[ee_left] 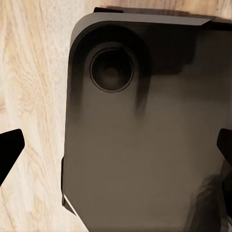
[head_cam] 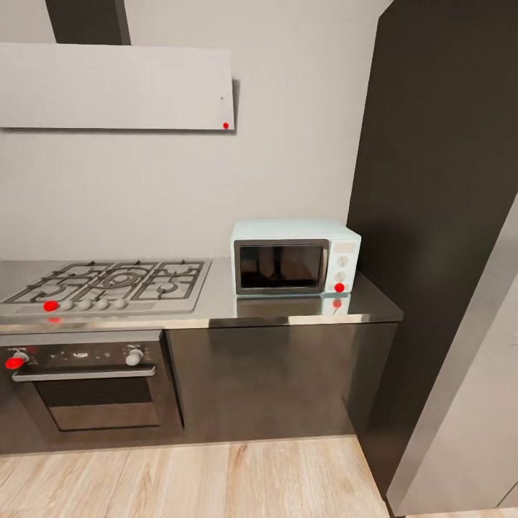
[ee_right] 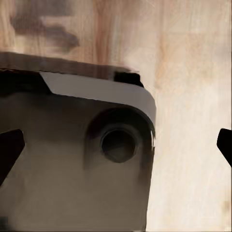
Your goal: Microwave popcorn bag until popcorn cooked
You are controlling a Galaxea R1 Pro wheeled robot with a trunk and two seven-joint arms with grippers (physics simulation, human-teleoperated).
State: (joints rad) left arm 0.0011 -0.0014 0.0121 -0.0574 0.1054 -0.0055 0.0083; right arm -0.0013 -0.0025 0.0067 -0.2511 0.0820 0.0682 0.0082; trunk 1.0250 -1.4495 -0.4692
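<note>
Head view looks at a kitchen run against a pale wall. At far left a range hood (head_cam: 115,86) hangs on the wall, a small red dot at its lower right corner. Below it a gas hob (head_cam: 108,282) with dark grates is set into the countertop (head_cam: 288,311), a grey brushed-metal surface with a shiny front edge. Under the hob sits a black built-in oven (head_cam: 90,388) with two knobs, the left one marked red. Further right, the microwave (head_cam: 293,257) stands on the countertop close to the wall, its dark glass door closed and facing forward, its white panel with knobs and a red light on its right side. Just beside it to the right rises a tall dark cabinet (head_cam: 432,216). Light wood floor (head_cam: 216,478) lies in front of the cabinets.

Left wrist view looks down on the robot's dark grey base (ee_left: 145,145), with a round recess near one corner, over the wood floor; the left gripper (ee_left: 116,150) has its dark fingertips (ee_left: 9,147) at opposite edges, spread wide and holding nothing.

Right wrist view shows another corner of the base and the floor, with the right gripper (ee_right: 116,147) likewise spread wide and empty.
</note>
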